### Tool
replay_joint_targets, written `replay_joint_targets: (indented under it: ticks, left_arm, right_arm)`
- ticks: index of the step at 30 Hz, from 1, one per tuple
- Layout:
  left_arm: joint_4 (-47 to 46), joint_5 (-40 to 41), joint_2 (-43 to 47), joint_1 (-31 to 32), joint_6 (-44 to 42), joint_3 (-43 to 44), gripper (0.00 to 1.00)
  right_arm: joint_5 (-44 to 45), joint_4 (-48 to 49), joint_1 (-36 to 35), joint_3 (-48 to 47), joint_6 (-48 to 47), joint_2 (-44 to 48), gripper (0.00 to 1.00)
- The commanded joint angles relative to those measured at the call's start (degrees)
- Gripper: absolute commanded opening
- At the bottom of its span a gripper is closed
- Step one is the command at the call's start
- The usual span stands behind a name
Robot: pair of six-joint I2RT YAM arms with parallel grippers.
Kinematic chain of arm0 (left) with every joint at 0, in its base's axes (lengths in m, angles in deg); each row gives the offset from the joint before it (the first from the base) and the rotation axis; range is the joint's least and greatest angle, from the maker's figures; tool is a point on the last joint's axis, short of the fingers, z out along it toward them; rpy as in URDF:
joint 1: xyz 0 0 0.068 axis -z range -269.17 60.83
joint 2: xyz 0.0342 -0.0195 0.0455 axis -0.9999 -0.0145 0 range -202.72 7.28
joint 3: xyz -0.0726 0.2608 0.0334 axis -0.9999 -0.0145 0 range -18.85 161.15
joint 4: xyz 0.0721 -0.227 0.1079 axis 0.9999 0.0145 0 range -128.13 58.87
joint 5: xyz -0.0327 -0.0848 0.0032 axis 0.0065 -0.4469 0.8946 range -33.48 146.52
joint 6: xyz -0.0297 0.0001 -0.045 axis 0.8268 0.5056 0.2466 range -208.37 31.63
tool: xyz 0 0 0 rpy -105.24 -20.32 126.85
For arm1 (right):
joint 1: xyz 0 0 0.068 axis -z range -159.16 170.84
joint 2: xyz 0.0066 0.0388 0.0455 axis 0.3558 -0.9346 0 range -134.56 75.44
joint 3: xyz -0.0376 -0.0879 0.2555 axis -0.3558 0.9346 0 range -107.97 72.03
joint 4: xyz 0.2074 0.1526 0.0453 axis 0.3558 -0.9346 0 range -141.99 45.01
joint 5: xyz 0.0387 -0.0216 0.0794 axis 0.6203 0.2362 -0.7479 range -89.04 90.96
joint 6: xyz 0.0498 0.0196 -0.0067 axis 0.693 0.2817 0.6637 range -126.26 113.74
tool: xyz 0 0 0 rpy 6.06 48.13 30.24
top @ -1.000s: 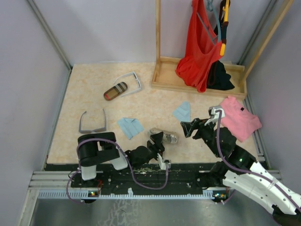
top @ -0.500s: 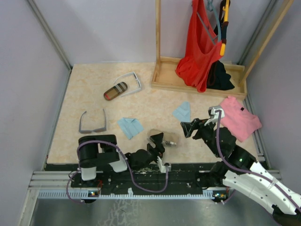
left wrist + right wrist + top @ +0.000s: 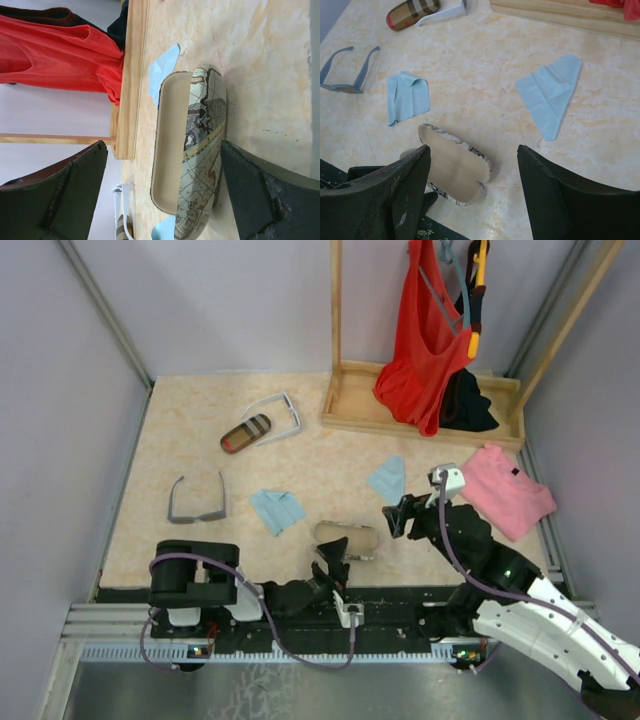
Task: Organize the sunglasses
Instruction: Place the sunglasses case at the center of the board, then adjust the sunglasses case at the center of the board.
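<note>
**Both grippers open**

Left gripper (image 3: 335, 555) spread just beside the open map-printed case (image 3: 347, 538) at the table's (image 3: 180, 440) near edge; right gripper (image 3: 400, 515) empty. White sunglasses (image 3: 442, 16) by the far edge, seemingly touching a striped case (image 3: 246, 433); grey sunglasses (image 3: 198, 515) by the left edge.

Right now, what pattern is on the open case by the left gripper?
The case has a vintage map print; left wrist view shows it best.
</note>
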Motion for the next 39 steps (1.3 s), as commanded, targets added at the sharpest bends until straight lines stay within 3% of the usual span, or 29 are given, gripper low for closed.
replay_joint_targets:
  ticks: [1,5,9,12,18,22,29,33,39]
  left_arm:
    - [0.9,5.2,3.3,3.5,6.5,-1.1,0.98]
    - [11.7,7.7,8.3,7.4,15.6,0.3,0.98]
    - [35.0,6.7,17.4,9.2,34.3,5.4,0.98]
    - [42.7,7.5,26.0,9.3,47.0,6.1,0.98]
    - [61.3,14.8,42.0,7.8,69.2,9.9,0.99]
    - [77.3,7.3,51.6,-1.4,87.7,12.6,0.99]
    - [86.5,-3.6,67.4,-21.1,97.2,10.2,0.99]
    - [93.4,-9.2,64.8,-30.4,98.8,13.3,0.99]
    - [94.6,-17.1,57.8,-42.7,100.1,13.7,0.99]
  right_arm:
    - [-1.2,-0.3,0.1,-3.8,-2.2,-1.2,0.70]
    - [-2.8,-2.0,0.2,-5.5,-3.8,-4.1,0.70]
    - [-4.9,-5.9,0.2,-8.7,-6.1,-9.7,0.70]
    - [-6.8,-6.6,0.6,-10.3,-8.5,-14.0,0.70]
    - [-22.8,-3.8,7.1,-13.5,-17.0,-25.0,0.69]
    - [-29.4,-4.3,7.5,-18.4,-23.2,-34.9,0.69]
    - [-37.7,-4.8,7.6,-24.6,-31.6,-50.0,0.69]
    - [-39.9,-4.0,7.5,-26.5,-34.4,-55.6,0.69]
    - [-42.1,-2.4,7.5,-27.4,-36.5,-60.5,0.68]
